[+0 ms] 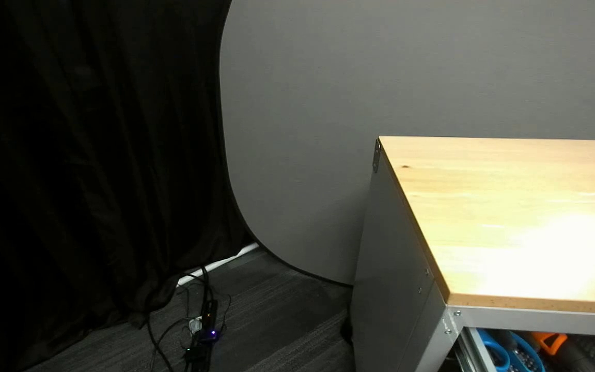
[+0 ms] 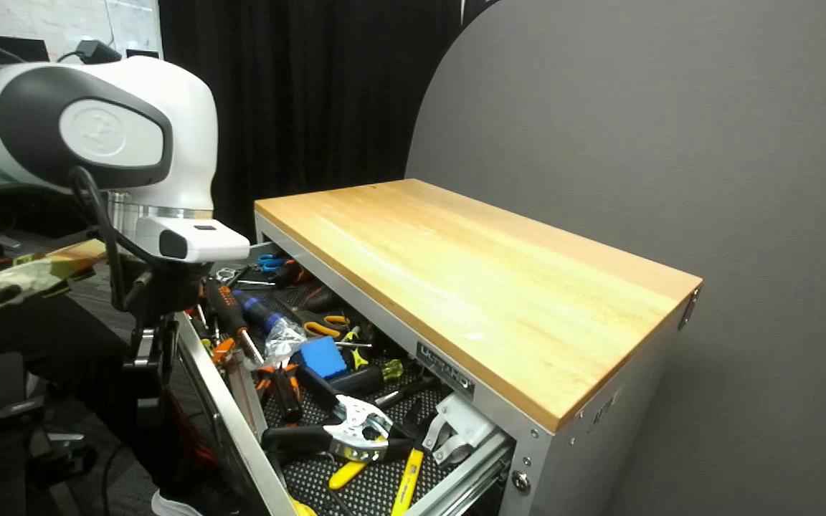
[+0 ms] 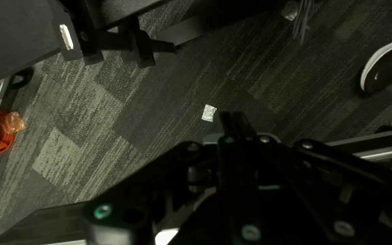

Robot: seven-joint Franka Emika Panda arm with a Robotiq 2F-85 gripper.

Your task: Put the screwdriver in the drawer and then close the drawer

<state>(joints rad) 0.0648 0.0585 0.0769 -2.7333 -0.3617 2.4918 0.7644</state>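
Observation:
The drawer (image 2: 237,430) stands open from the grey cabinet and is full of tools; a corner of it shows in an exterior view (image 1: 475,351). A screwdriver with an orange and black handle (image 2: 228,309) lies inside near the front edge. Another with a clear yellow-green handle end (image 2: 391,370) lies further back; I cannot tell which one the task means. My gripper (image 2: 149,412) points down just outside the drawer's front edge. In the wrist view its fingertips (image 3: 232,117) are together over the floor, with nothing visible between them.
The cabinet's wooden top (image 2: 456,287) overhangs the back of the drawer. A large black clamp (image 2: 359,430), a blue block (image 2: 323,357) and a yellow cutter (image 2: 407,480) lie in the drawer. A person sits behind the arm; their shoe (image 3: 383,71) is on the floor.

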